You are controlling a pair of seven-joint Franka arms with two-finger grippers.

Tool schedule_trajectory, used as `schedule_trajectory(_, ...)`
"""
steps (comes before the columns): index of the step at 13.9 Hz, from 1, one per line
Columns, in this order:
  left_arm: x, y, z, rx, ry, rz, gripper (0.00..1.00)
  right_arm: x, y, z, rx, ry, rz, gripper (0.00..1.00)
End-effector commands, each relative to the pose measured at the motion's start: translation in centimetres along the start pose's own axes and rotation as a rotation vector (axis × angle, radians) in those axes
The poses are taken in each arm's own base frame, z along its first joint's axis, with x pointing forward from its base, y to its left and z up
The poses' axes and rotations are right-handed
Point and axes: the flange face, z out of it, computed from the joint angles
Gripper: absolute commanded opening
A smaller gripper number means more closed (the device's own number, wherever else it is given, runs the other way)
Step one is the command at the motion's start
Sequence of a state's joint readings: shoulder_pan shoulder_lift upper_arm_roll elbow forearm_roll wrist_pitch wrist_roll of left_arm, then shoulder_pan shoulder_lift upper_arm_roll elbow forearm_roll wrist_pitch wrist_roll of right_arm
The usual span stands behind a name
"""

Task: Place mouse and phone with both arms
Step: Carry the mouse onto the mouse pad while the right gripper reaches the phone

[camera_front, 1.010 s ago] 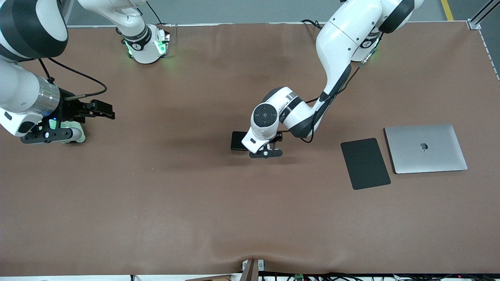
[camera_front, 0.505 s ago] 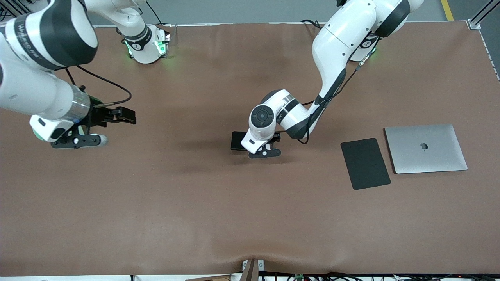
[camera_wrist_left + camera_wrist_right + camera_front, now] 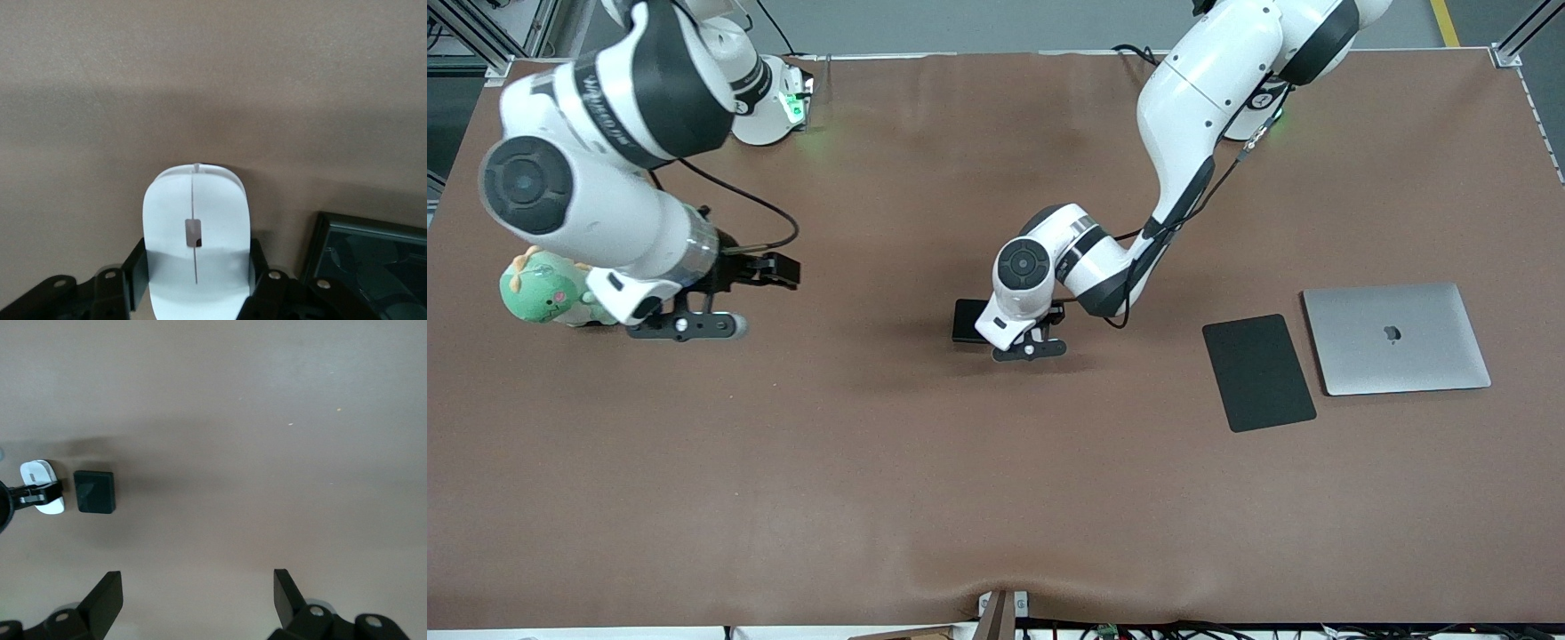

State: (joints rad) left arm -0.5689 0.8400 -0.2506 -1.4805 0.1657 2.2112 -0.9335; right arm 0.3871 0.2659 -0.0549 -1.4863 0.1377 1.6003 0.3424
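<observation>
Gripping the mouse mid-table beside the phone, our left gripper pinches its sides; our right gripper hovers spread wide over bare tabletop.

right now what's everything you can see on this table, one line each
mouse: 1, white, mid-table, clamped in the left gripper
phone: 1, black, flat on the table beside the mouse
mouse pad: 1, black, toward the left arm's end
laptop: 1, silver, lid closed, beside the mouse pad
plush toy: 1, green, at the right arm's end
table: 1, brown cover
left gripper: 1, black, shut on the mouse
right gripper: 1, black, open, over bare table beside the plush toy
</observation>
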Motion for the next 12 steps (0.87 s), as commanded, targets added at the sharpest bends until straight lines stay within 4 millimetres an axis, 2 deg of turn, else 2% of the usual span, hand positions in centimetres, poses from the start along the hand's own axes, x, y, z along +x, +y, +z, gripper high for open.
schedule_trajectory(1,0.7,-1.5,-2.4,0.044,0.016,-0.022,0.22,0.1,-3.2,1.4,-0.001,0.011,0.030,1.00)
schedule_trajectory(4,4.1,-6.3,-8.5,0.080,0.012,-0.087,0.19,-0.2,-6.5,3.9,-0.015,0.004,0.047,1.00)
schedule_trajectory(6,6.7,-10.4,-11.6,0.081,0.020,-0.118,0.15,0.0,-7.8,5.2,-0.019,0.005,0.032,1.00)
schedule_trajectory(8,9.8,-15.3,-14.5,0.058,0.039,-0.092,0.14,0.2,-9.2,6.9,-0.025,0.005,0.022,1.00)
schedule_trajectory(10,11.8,-20.0,-16.1,0.054,0.044,-0.065,0.14,0.3,-10.7,8.6,-0.031,0.007,0.027,1.00)
schedule_trajectory(12,12.9,-24.6,-16.0,0.066,0.027,-0.049,0.13,0.3,-12.5,10.9,-0.040,0.004,0.027,1.00)
